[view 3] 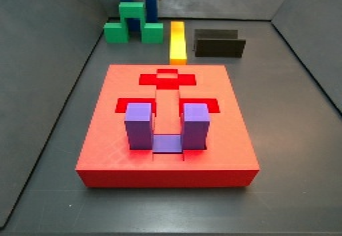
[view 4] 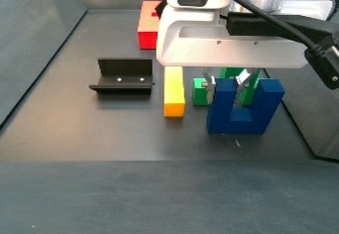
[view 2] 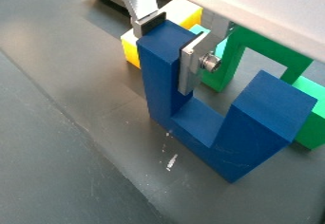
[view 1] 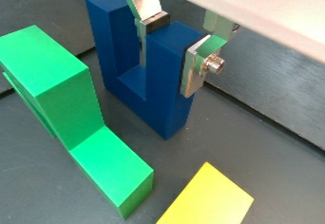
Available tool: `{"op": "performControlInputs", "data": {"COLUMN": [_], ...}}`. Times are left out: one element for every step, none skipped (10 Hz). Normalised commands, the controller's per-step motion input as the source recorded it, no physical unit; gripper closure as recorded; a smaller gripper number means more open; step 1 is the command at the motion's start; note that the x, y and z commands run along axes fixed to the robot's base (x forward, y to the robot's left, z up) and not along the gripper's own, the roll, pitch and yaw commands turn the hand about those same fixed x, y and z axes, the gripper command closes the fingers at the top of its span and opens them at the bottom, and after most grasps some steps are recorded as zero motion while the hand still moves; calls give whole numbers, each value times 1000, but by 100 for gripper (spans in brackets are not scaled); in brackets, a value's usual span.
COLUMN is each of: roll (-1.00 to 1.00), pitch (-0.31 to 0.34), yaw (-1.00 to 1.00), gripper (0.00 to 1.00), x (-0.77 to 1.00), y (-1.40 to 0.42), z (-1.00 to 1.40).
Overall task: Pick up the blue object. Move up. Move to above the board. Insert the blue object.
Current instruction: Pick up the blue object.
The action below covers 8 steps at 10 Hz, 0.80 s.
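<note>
The arm reaches straight down at the back of the work area, its white wrist housing level above the blocks in a side view. The gripper (view 2: 169, 49) points downward and is clamped on one upright prong of the blue block (view 2: 210, 109): in both wrist views a flat silver finger (view 1: 199, 65) presses each broad face of that prong. The blue block is a matte, sharp-edged U whose base looks to rest on the dark floor.

Seen in a side view, the blue block (view 4: 244, 107) stands upright at about 3 o'clock from the long yellow bar (view 4: 172, 90), with the green stepped block (view 4: 201, 89) behind the blue one. The black box (view 4: 122, 76) sits at 9 o'clock from the bar.

The red board (view 3: 167, 130) is a thick flat slab with cross-shaped recesses, well apart from the gripper. A purple U block (view 3: 167, 126) sits in its top, prongs up.
</note>
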Motion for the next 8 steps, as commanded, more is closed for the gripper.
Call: {"op": "performControlInputs", "data": {"roll": [0, 0, 0, 0, 0, 0, 0, 0], "pitch": [0, 0, 0, 0, 0, 0, 0, 0], "yaw": [0, 0, 0, 0, 0, 0, 0, 0], "gripper": [100, 100, 100, 100, 100, 100, 100, 100], "x": [0, 0, 0, 0, 0, 0, 0, 0], "y": [0, 0, 0, 0, 0, 0, 0, 0], "z": [0, 0, 0, 0, 0, 0, 0, 0]}}
